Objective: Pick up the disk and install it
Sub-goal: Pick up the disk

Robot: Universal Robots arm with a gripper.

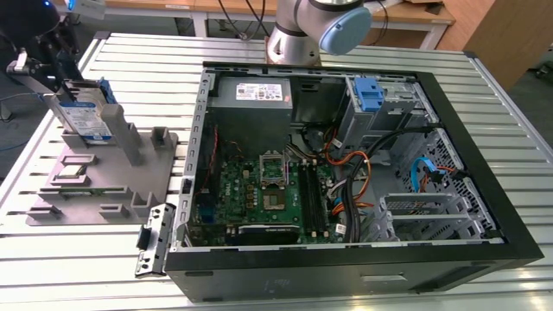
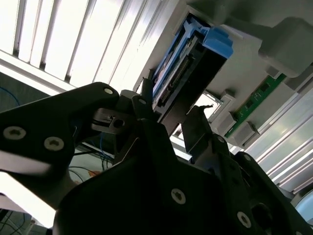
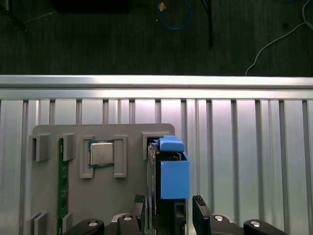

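Two-fingered black gripper [image 3: 168, 209] spread either side of flat silver metal disk [image 3: 173, 171] with blue rails, not pinching it. Sits upright in grey plastic holder [image 1: 112, 188] at exterior view's left, beside open black computer case [image 1: 346, 258].

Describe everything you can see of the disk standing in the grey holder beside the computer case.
The disk is a flat silver metal drive with a white-and-blue label and blue plastic rails. It stands upright on edge in a slot of the grey holder, at the exterior view's left, outside the computer case. In the first wrist view the gripper is open, its fingers straddling the disk, a small gap showing on each side.
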